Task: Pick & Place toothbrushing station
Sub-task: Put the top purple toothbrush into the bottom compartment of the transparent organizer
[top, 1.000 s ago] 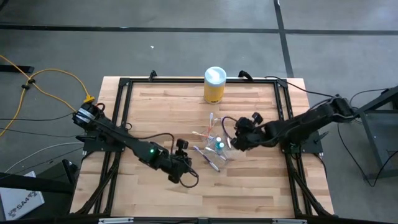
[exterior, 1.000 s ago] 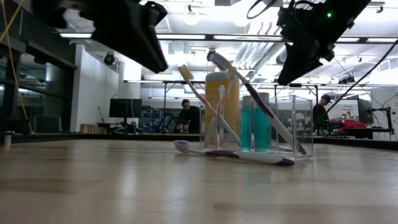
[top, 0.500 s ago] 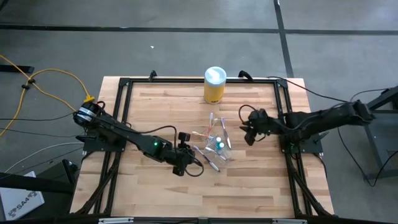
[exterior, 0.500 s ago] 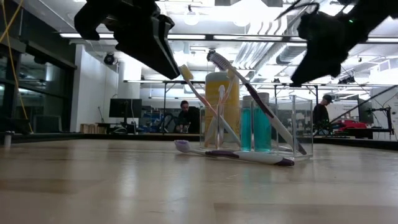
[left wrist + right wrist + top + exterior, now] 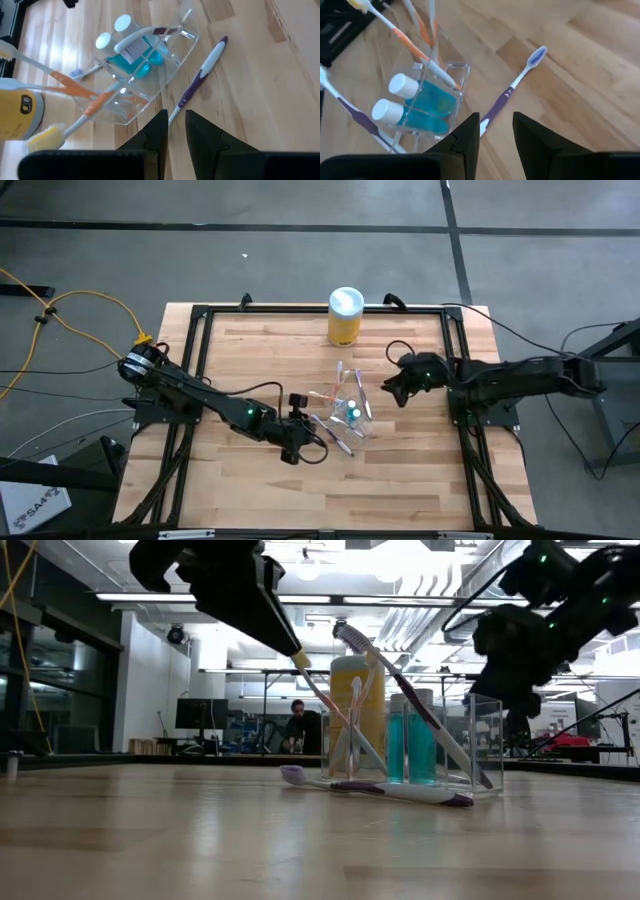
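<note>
The clear plastic cup point(image 5: 347, 410) stands on the wooden table. Two blue tubes with white caps point(image 5: 415, 102) stand in it. Orange, pink and purple toothbrushes point(image 5: 335, 700) stick into it and lean on its rim, heads up. One purple toothbrush point(image 5: 199, 82) lies flat on the table beside the cup. My left gripper point(image 5: 303, 443) hovers on the cup's near left side, fingers close together and empty point(image 5: 176, 125). My right gripper point(image 5: 393, 393) hovers to the cup's right, fingers close together and empty point(image 5: 496, 127).
A yellow canister with a white lid point(image 5: 345, 317) stands at the table's far edge, behind the cup. A black frame point(image 5: 200, 320) runs round the tabletop. People sit in the room behind the table point(image 5: 300, 725). Bare wood lies near and left of the cup.
My right gripper has come down a little and turned, staying beside the cup. My left gripper has gone a little toward the cup. The cup and the toothbrushes have stayed in place.
</note>
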`<state>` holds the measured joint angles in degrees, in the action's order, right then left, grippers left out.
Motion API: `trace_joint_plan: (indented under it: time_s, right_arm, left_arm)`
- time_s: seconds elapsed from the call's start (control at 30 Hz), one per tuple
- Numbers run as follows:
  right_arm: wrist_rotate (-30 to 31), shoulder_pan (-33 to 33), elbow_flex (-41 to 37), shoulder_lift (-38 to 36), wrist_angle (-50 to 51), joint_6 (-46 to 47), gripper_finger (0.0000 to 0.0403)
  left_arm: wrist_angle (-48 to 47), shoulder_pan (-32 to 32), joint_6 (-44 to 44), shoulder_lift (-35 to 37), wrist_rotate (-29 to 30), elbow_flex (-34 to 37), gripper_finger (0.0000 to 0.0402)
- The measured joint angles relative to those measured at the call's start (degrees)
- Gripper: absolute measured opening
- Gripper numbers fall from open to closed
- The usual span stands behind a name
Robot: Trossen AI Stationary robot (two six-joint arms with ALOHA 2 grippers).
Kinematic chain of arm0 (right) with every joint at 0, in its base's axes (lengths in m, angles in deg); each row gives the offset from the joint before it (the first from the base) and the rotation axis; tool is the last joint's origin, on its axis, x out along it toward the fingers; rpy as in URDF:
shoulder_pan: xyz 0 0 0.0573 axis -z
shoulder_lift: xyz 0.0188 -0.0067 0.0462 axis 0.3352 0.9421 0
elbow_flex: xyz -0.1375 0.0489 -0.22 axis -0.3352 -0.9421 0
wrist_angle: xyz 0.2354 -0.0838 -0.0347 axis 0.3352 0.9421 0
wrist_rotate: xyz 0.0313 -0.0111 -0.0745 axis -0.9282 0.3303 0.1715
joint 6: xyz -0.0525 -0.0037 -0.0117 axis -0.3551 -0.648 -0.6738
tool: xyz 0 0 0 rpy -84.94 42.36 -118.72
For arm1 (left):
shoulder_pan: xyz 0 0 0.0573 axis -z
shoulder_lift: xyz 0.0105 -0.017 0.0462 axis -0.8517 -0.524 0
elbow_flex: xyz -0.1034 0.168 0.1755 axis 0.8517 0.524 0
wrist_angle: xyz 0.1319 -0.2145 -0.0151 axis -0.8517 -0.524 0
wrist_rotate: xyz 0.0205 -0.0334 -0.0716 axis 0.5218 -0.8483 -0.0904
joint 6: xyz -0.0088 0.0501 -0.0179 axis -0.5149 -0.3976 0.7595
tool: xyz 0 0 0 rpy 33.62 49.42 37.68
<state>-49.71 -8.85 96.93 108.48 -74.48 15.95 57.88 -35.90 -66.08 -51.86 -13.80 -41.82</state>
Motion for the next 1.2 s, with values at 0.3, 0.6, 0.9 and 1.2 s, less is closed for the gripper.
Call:
trace_joint_plan:
  time_s: [0.3,0.6,0.9,1.2]
  right_arm:
    - [-8.7,7.9,-1.7,5.9,-5.8,1.5,0.011]
    - [-9.7,10.0,-1.7,13.4,-11.3,2.0,0.011]
    - [-11.0,6.0,-1.7,24.0,-23.7,6.6,0.011]
    - [-7.4,2.3,-1.6,30.8,-28.8,9.3,0.011]
  left_arm:
    - [2.3,0.0,0.1,0.0,0.0,0.0,0.0059]
    - [3.7,0.0,1.6,0.0,0.0,0.0,0.0059]
    - [3.4,0.0,1.7,0.0,0.1,0.0,0.0059]
    - [2.8,0.0,1.3,0.0,0.1,0.0,0.0059]
